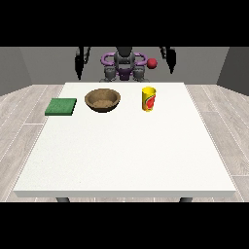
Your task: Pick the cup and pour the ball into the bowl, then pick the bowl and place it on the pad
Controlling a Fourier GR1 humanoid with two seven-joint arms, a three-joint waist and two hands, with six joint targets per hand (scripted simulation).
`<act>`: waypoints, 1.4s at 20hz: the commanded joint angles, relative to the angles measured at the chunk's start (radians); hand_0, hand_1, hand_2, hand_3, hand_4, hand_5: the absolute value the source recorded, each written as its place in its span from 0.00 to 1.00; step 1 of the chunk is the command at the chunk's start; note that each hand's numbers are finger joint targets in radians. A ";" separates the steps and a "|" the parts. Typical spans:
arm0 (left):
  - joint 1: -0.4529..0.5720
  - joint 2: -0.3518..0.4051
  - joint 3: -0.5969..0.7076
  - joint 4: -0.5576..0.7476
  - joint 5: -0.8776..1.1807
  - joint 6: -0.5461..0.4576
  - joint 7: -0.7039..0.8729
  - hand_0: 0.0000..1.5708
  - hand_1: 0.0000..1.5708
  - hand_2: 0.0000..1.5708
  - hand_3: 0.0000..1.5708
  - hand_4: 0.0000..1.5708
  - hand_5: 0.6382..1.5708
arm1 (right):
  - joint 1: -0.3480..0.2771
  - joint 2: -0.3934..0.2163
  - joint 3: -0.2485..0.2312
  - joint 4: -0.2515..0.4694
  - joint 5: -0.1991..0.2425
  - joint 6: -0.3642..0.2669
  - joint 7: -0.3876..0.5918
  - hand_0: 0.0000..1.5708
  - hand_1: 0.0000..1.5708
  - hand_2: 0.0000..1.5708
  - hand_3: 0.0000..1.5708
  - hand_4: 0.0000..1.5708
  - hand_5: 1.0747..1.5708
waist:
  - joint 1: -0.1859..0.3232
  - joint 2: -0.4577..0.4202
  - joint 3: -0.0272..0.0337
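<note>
- White surface point(126, 155), robot point(124, 65) at its far edge, small at the view's top.
- Cup point(149, 98): yellow with a red mark on its side, upright on the surface, far half, right of centre.
- Bowl point(102, 100): brown, round, upright on the surface, left of the cup and apart from it, about the same depth.
- Pad point(61, 107): green, square, flat on the surface near the left edge, left of the bowl, with a small gap between them.
- Ball point(152, 63): red, in the air above the cup, seen beside the robot's body; rests on nothing.
- Nothing shows inside the cup from this angle; bowl inside looks brown only.
- Hand at the view's left point(79, 68): dark, hanging down beside the body, behind the far edge, well apart from pad and bowl; holds nothing, finger state cannot tell.
- Hand at the view's right point(170, 61): dark, hanging down beside the body, behind the far edge, well apart from the cup; holds nothing, finger state cannot tell.
</note>
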 commanded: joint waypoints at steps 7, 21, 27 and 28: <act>-0.002 -0.062 0.015 -0.109 0.108 0.041 0.239 0.00 0.00 0.00 0.00 0.42 0.99 | 0.030 0.066 -0.014 -0.157 -0.133 -0.012 0.226 0.00 0.00 0.00 0.00 0.56 0.92 | -0.063 -0.352 -0.0455; -0.179 -0.107 -0.057 -0.184 -0.059 0.214 0.235 0.00 0.00 0.00 0.00 0.39 0.98 | -0.056 0.042 -0.036 -0.406 -0.167 -0.041 0.332 0.00 0.00 0.00 0.00 0.47 0.95 | -0.125 -0.055 -0.0456; -0.245 -0.092 -0.026 -0.092 -0.051 0.191 0.047 0.00 0.00 0.00 0.00 0.35 0.94 | -0.135 0.076 -0.053 -0.298 -0.133 -0.052 0.149 0.00 0.00 0.00 0.00 0.45 0.94 | -0.087 0.159 -0.0457; -0.175 -0.102 -0.079 -0.117 -0.051 0.151 -0.008 0.00 0.00 0.00 0.00 0.36 0.95 | -0.115 0.052 -0.102 -0.230 -0.159 -0.010 0.059 0.00 0.00 0.00 0.00 0.45 0.95 | -0.048 0.180 -0.0451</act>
